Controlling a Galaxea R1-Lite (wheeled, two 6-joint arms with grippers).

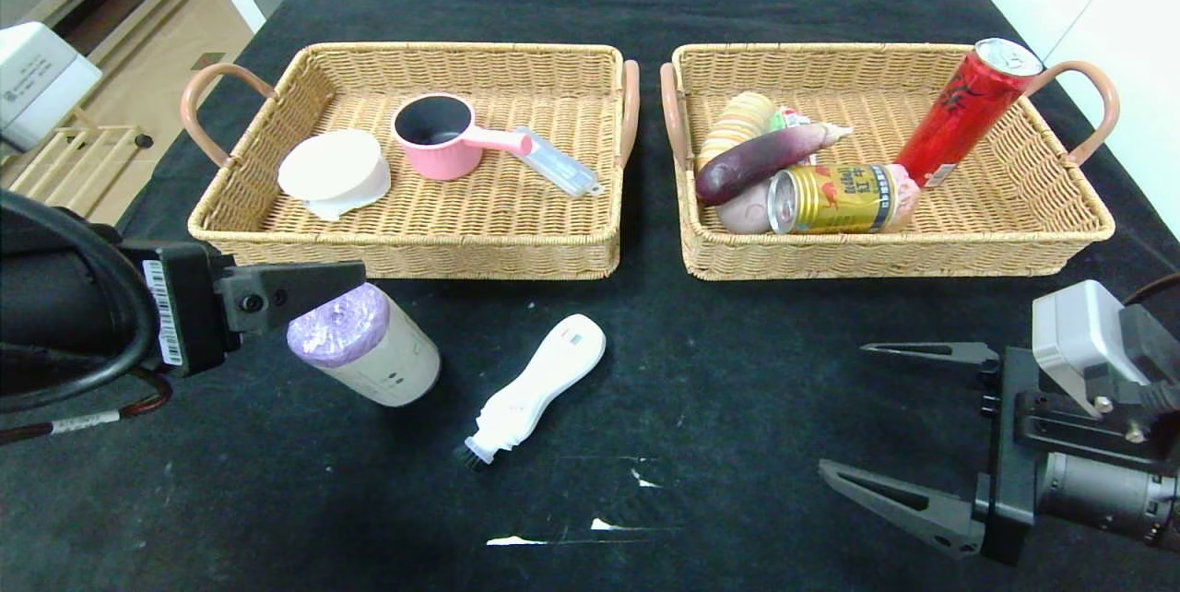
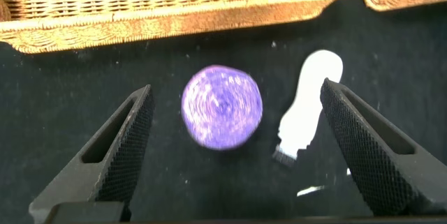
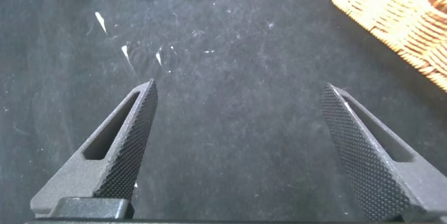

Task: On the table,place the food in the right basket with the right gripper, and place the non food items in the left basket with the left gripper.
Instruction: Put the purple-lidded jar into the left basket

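Note:
The beige roll with purple top [image 1: 364, 343] stands on the black table [image 1: 737, 343] in front of the left basket [image 1: 406, 232]. My left gripper [image 1: 341, 292] hovers over it, open; in the left wrist view [image 2: 236, 91] the purple top [image 2: 222, 107] shows between the spread fingers, untouched. The white brush [image 1: 535, 389] lies to its right, also seen in the left wrist view [image 2: 307, 105]. The right basket [image 1: 894, 255] holds the red can [image 1: 968, 112], gold can [image 1: 839, 198], eggplant [image 1: 761, 163], potato [image 1: 745, 209] and green stick pack [image 1: 784, 119]. My right gripper [image 1: 843, 409] is open and empty over bare cloth [image 3: 239, 88].
The left basket holds a pink saucepan [image 1: 442, 136], a white round item [image 1: 332, 170] and a clear flat item [image 1: 558, 163]. A ridged tan item [image 1: 737, 122] lies in the right basket. White flecks [image 1: 590, 532] mark the cloth near the front.

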